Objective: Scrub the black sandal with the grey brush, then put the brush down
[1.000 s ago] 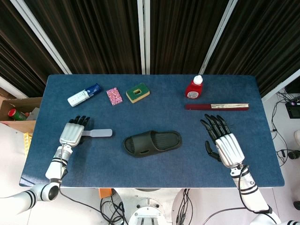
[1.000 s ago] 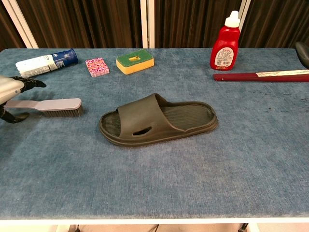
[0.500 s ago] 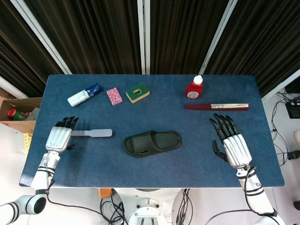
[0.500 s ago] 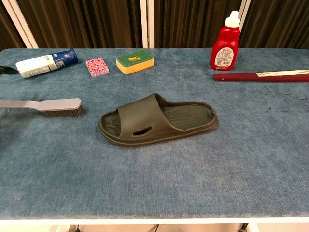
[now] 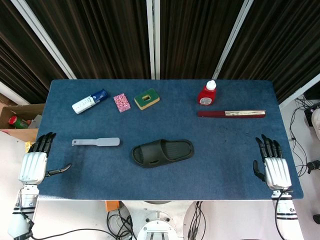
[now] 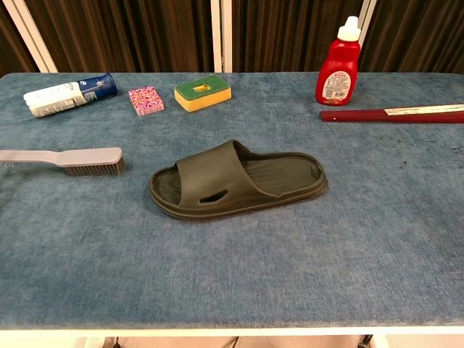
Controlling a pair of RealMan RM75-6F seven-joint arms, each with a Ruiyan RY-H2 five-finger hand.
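The black sandal (image 5: 162, 152) (image 6: 238, 180) lies sole-down in the middle of the blue table. To its left, apart from it, lies the grey brush (image 5: 96, 142) (image 6: 64, 157), flat on the cloth with its bristles down. My left hand (image 5: 35, 162) hangs over the table's left edge, fingers spread, holding nothing. At the right front corner my right hand (image 5: 272, 167) is likewise spread and holds nothing. Neither hand shows in the chest view.
Along the back stand a white and blue tube (image 5: 90, 101), a pink patterned packet (image 5: 121, 102), a yellow-green sponge (image 5: 147, 99), a red bottle (image 5: 206, 93) and a dark red folded fan (image 5: 231, 114). A cardboard box (image 5: 14, 120) sits off the table's left.
Both hands have drawn back outward and toward the front edge. The left hand left the brush handle and moved out to the table's left edge. Brush and sandal have not moved.
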